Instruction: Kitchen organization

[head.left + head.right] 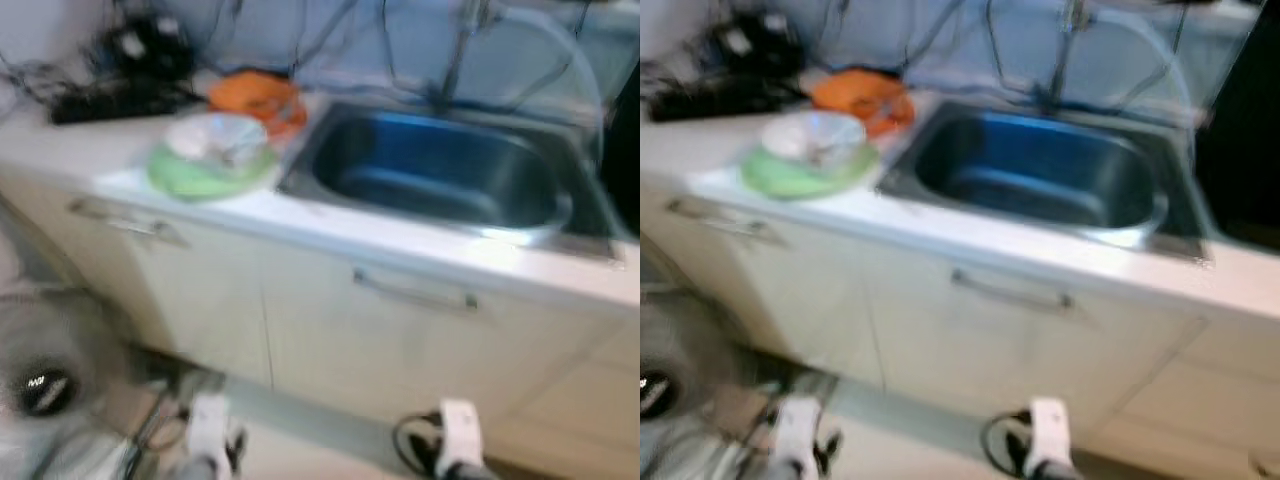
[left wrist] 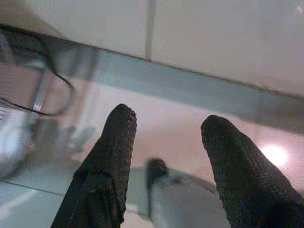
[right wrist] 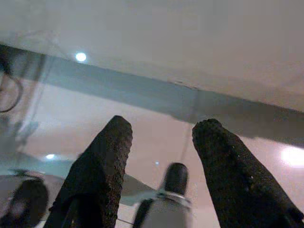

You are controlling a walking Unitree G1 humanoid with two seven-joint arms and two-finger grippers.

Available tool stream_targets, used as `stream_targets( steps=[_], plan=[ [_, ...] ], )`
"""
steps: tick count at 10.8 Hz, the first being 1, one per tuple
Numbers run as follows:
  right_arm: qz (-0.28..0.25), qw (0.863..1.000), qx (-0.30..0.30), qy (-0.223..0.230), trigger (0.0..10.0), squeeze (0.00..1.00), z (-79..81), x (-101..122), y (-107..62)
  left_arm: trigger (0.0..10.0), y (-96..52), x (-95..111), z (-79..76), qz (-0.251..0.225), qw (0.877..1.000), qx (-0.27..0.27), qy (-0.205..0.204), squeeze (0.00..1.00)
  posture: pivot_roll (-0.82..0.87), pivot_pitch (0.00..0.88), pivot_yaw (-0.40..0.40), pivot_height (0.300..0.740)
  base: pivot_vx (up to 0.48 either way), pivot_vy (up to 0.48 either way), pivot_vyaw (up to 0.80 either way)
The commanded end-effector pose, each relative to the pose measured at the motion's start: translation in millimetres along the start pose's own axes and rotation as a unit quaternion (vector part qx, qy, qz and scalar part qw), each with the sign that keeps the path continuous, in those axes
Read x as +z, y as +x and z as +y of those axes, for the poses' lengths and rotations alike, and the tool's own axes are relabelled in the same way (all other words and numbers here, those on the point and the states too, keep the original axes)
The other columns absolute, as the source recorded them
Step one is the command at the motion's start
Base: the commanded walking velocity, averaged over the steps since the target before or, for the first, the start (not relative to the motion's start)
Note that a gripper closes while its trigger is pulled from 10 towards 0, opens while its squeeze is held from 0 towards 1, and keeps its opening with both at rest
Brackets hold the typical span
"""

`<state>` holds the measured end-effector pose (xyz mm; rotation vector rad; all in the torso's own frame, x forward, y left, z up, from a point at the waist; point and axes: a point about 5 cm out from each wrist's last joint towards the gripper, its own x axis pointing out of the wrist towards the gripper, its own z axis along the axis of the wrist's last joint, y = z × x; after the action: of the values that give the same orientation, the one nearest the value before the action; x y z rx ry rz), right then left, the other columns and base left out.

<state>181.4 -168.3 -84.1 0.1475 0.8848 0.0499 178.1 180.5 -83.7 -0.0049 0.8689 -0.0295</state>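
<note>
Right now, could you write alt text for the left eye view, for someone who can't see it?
A blurred look down at a white kitchen counter with a steel sink and cupboard doors below. Left of the sink sit a white bowl on a green plate and an orange item behind; dark cables lie further left.

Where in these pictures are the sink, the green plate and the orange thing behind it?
sink (image 1: 345,150), left eye view, on its left inner wall.
green plate (image 1: 180,178), left eye view, on its bare front rim.
orange thing (image 1: 250,95), left eye view, on its top surface.
</note>
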Motion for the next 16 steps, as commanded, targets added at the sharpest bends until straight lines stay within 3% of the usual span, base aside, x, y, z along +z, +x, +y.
stream_targets(
  steps=[1, 11, 16],
  plan=[
    [0.005, 1.0, 0.004, 0.004, 10.0, 0.0, 2.6, -3.4, -0.3, 10.0, -0.8, -1.5, 4.7, 0.005, 1.0, 0.005, 0.004, 0.0, 0.16, 0.0, -0.025, 0.74, 0.0, 0.0, 0.0],
    [0.011, 1.0, 0.001, 0.019, 10.0, 0.0, 3.0, -5.7, -0.4, 10.0, -1.1, -3.0, 5.3, 0.009, 1.0, 0.009, -0.003, 0.0, 0.16, 0.0, -0.026, 0.74, 0.0, 0.314, -0.24],
    [0.002, 1.0, -0.003, 0.022, 10.0, 0.0, 4.9, -3.0, 0.5, 10.0, -0.8, 0.5, 7.9, 0.001, 1.0, 0.012, 0.004, 0.0, 0.16, 0.0, -0.019, 0.74, 0.0, 0.0, -0.16]
  ],
)
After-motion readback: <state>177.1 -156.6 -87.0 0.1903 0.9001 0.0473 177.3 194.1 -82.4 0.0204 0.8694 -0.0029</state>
